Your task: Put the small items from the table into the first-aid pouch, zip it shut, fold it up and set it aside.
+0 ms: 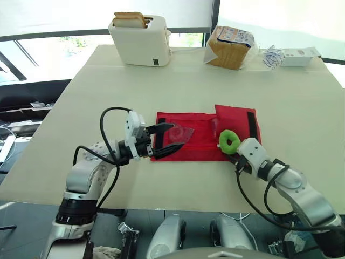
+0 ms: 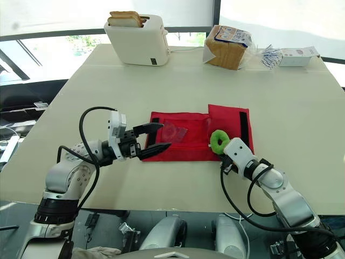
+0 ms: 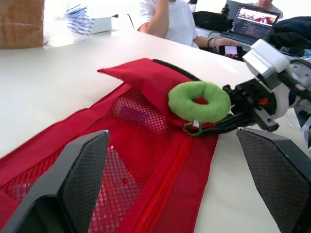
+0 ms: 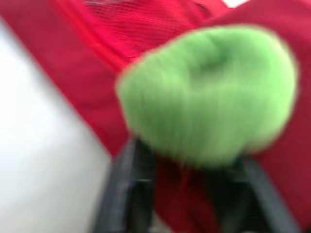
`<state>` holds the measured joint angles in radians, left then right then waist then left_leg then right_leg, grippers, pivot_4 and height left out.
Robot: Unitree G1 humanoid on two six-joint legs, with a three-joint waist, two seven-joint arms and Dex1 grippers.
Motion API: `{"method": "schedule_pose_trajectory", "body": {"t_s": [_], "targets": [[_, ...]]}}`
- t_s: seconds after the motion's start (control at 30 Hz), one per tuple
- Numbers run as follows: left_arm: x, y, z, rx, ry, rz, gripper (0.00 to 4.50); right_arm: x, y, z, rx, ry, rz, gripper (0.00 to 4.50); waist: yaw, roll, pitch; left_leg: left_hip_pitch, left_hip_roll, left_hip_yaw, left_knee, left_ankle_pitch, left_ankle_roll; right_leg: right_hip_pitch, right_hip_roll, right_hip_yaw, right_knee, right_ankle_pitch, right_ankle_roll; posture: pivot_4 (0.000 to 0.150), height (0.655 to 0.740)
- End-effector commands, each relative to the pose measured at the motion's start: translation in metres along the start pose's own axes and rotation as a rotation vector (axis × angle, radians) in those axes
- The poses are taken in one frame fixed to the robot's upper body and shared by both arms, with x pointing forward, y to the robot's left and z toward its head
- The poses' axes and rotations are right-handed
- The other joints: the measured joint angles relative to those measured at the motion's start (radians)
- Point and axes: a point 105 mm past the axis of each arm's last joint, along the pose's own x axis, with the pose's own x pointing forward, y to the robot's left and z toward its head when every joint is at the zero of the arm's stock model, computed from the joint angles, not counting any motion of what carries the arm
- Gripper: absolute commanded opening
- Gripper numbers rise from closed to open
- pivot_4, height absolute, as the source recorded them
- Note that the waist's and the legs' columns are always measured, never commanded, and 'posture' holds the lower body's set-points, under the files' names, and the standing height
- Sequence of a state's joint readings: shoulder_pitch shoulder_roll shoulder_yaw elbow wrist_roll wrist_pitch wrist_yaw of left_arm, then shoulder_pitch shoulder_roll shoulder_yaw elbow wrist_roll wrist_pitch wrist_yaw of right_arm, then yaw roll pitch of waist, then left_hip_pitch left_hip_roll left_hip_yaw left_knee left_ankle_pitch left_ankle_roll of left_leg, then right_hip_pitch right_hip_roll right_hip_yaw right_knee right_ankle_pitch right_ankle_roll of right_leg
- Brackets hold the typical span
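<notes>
red first-aid pouch (image 1: 199, 147) lies flat, near-centre on the table (image 1: 302, 108). left gripper (image 1: 177, 136), fingers (image 1: 164, 128) apart, hovers at its left end; right gripper (image 1: 236, 153) is opening at the green ring pull (image 1: 223, 139) at its right. best pin the left end, then draw straight along the zip (image 3: 167, 189).

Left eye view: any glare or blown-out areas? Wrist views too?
Left eye view: windows behind the white plastic toaster are blown out; the beige table is evenly lit, shadows soft. Left wrist view: bright washout beyond the red mesh fabric pouch; the fuzzy green ring is well lit. Right wrist view: no glare.
</notes>
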<state>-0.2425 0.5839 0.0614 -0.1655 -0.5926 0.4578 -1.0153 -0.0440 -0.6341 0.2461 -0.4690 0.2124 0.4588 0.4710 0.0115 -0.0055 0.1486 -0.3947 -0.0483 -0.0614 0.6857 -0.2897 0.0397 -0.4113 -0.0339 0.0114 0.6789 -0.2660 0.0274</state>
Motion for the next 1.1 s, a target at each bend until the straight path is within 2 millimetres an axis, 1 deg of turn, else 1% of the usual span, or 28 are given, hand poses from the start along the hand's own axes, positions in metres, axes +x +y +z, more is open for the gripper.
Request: {"method": "schedule_pose_trajectory", "body": {"t_s": [0.03, 0.13, 0.2, 0.27, 0.37, 0.43, 0.53, 0.6, 0.67, 0.7, 0.77, 0.8, 0.87, 0.97, 1.03, 1.1], "targets": [[-0.009, 0.003, 0.009, -0.004, -0.021, 0.031, 4.50, -0.022, 0.013, 0.026, 0.023, -0.088, 0.127, 3.06, 0.002, 0.000, 0.000, 0.000, 0.000, 0.000, 0.000, 0.000, 0.000, 0.000, 0.000, 0.000, 0.000, 0.000, 0.000, 0.150, 0.7400], [-0.015, 0.006, 0.006, -0.029, -0.005, 0.046, 4.50, -0.040, 0.022, 0.037, 0.015, -0.104, 0.202, 3.06, 0.002, 0.000, 0.000, 0.000, 0.000, -0.001, 0.000, 0.000, 0.000, 0.000, 0.000, 0.000, 0.000, 0.000, 0.000, 0.150, 0.7400], [-0.017, 0.009, 0.005, -0.055, -0.004, 0.058, 4.50, -0.049, 0.022, 0.044, -0.008, -0.113, 0.210, 3.06, 0.002, 0.000, 0.000, 0.000, 0.000, -0.001, 0.000, 0.000, 0.001, 0.000, 0.000, 0.000, 0.000, 0.000, 0.000, 0.150, 0.7400], [-0.019, 0.013, 0.003, -0.071, -0.005, 0.072, 4.50, -0.058, 0.026, 0.050, -0.002, -0.121, 0.237, 3.06, 0.002, 0.000, 0.000, 0.000, 0.000, -0.001, 0.000, 0.000, 0.000, 0.000, 0.000, -0.001, 0.000, 0.000, 0.000, 0.150, 0.7400], [-0.014, 0.019, 0.004, -0.093, -0.014, 0.084, 4.50, -0.068, 0.035, 0.061, 0.092, -0.162, 0.302, 3.06, 0.002, 0.000, 0.000, 0.000, 0.000, -0.001, 0.000, 0.000, 0.000, 0.000, 0.000, -0.001, 0.000, 0.000, 0.000, 0.150, 0.7400], [-0.010, 0.017, 0.005, -0.092, -0.006, 0.059, 4.50, -0.068, 0.032, 0.064, 0.161, -0.179, 0.290, 3.06, 0.002, -0.001, 0.000, 0.000, 0.000, -0.001, 0.000, 0.000, 0.001, 0.000, 0.000, -0.001, 0.000, 0.000, 0.000, 0.150, 0.7400], [-0.007, 0.014, 0.007, -0.090, 0.002, 0.023, 4.50, -0.076, 0.035, 0.069, 0.235, -0.187, 0.345, 3.06, 0.002, -0.002, 0.000, 0.000, 0.000, -0.001, 0.000, 0.000, 0.001, 0.000, -0.001, -0.001, 0.000, 0.000, 0.000, 0.150, 0.7400], [-0.006, 0.009, 0.013, -0.080, 0.008, -0.019, 4.50, -0.082, 0.026, 0.080, 0.252, -0.225, 0.344, 3.06, 0.002, -0.002, 0.001, 0.000, 0.000, -0.001, 0.000, 0.000, 0.001, 0.000, -0.001, -0.001, 0.000, 0.000, 0.000, 0.150, 0.7400], [-0.007, 0.003, 0.018, -0.064, 0.027, -0.068, 4.50, -0.079, 0.012, 0.089, 0.209, -0.230, 0.305, 3.06, -0.001, -0.002, 0.001, -0.001, 0.000, -0.001, 0.000, 0.000, 0.001, 0.000, -0.001, -0.001, 0.000, 0.000, 0.000, 0.150, 0.7400], [-0.009, 0.001, 0.019, -0.051, 0.041, -0.091, 4.50, -0.073, 0.003, 0.087, 0.177, -0.199, 0.265, 3.06, -0.005, -0.003, 0.001, -0.001, 0.000, -0.001, 0.000, 0.000, 0.001, 0.000, -0.001, -0.001, 0.000, 0.000, 0.000, 0.150, 0.7400], [-0.011, -0.007, 0.022, -0.013, 0.070, -0.151, 4.50, -0.060, -0.021, 0.081, 0.013, -0.103, 0.196, 3.06, -0.008, -0.003, 0.001, 0.000, 0.000, -0.001, 0.000, 0.000, 0.001, 0.000, -0.001, -0.001, 0.000, 0.000, 0.000, 0.150, 0.7400], [-0.011, -0.009, 0.023, -0.001, 0.078, -0.173, 4.50, -0.056, -0.029, 0.080, -0.052, -0.073, 0.184, 3.06, -0.009, -0.003, 0.001, 0.000, 0.000, 0.000, -0.001, 0.000, 0.000, 0.000, -0.001, -0.001, 0.000, 0.000, 0.000, 0.150, 0.7400], [-0.014, -0.012, 0.025, 0.002, 0.081, -0.191, 4.50, -0.047, -0.039, 0.081, -0.123, -0.055, 0.179, 3.06, -0.009, -0.003, 0.001, 0.000, 0.000, 0.000, -0.001, 0.000, 0.000, 0.000, -0.001, -0.001, -0.001, 0.000, 0.000, 0.150, 0.7400], [-0.015, -0.014, 0.029, 0.006, 0.076, -0.193, 4.50, -0.034, -0.060, 0.073, -0.305, 0.037, 0.190, 3.06, -0.012, -0.002, 0.003, -0.001, 0.000, 0.000, -0.001, 0.000, 0.000, 0.000, -0.001, -0.001, -0.001, 0.000, -0.001, 0.150, 0.7400], [-0.013, -0.014, 0.029, 0.004, 0.064, -0.181, 4.50, -0.026, -0.071, 0.070, -0.344, 0.052, 0.193, 3.06, -0.011, -0.003, 0.003, -0.002, 0.000, 0.000, 0.000, 0.000, 0.000, -0.001, -0.001, -0.001, -0.002, 0.000, 0.000, 0.150, 0.7400], [-0.012, -0.014, 0.025, 0.002, 0.063, -0.176, 4.50, -0.016, -0.079, 0.068, -0.364, 0.060, 0.194, 3.06, -0.013, -0.003, 0.003, -0.002, 0.000, 0.000, 0.000, 0.000, 0.000, -0.001, -0.001, -0.001, -0.002, 0.000, 0.000, 0.150, 0.7400]]}}
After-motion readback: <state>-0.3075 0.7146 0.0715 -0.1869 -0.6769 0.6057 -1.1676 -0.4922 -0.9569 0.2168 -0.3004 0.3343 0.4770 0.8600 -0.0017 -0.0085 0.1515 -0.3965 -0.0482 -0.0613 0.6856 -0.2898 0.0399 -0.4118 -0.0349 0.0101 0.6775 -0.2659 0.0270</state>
